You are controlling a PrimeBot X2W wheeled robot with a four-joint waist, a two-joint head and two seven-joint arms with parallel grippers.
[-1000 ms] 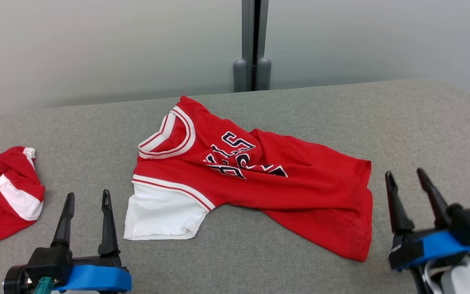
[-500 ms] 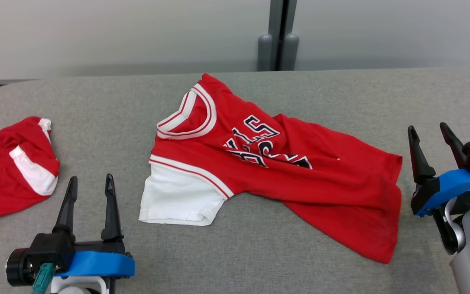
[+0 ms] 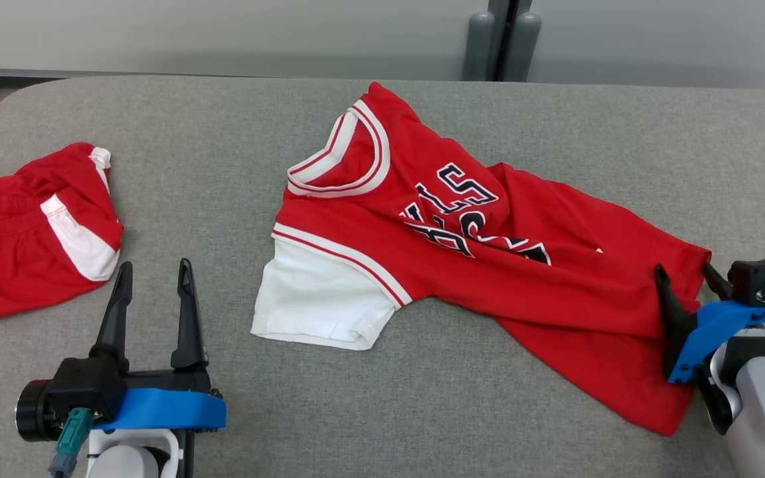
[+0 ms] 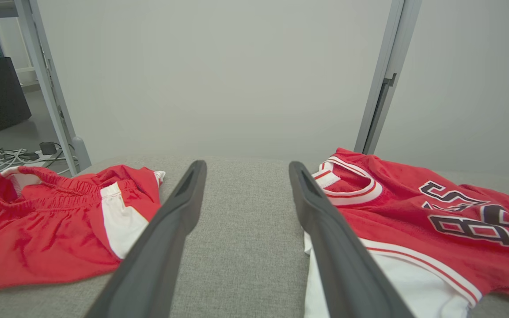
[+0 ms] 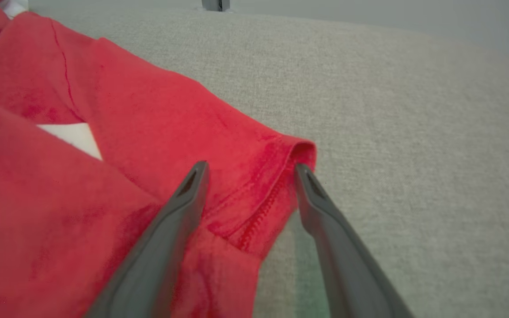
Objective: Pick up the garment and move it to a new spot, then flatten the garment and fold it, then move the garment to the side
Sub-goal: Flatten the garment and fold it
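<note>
The red garment, a jersey with white trim and dark lettering, lies crumpled on the grey table, a little right of the middle. Its long axis runs on a slant: the collar points to the far side near the table's centre, and the hem points toward the robot's right and the near edge. One white sleeve sticks out toward the near side, just left of the body of the jersey. A pair of red and white shorts lies well apart from it, at the table's left edge.

Against the frames from a second ago the whole head view has shifted, so the camera has moved; the garment keeps the same crumpled lie on the table. What has changed is the right end effector: it stood clear of the hem on its right side, and now its fingertips reach over the hem's far corner.

The right arm comes in low from the right, its pale forearm at the lower right corner of the head view and its fingers aimed up and left. The jaws stand wide and released; in the right wrist view the stitched hem corner sits between the two fingers, not pinched. The left end effector hovers near the front edge, between shorts and sleeve, fingers pointing away from the robot, spread apart and holding nothing
</note>
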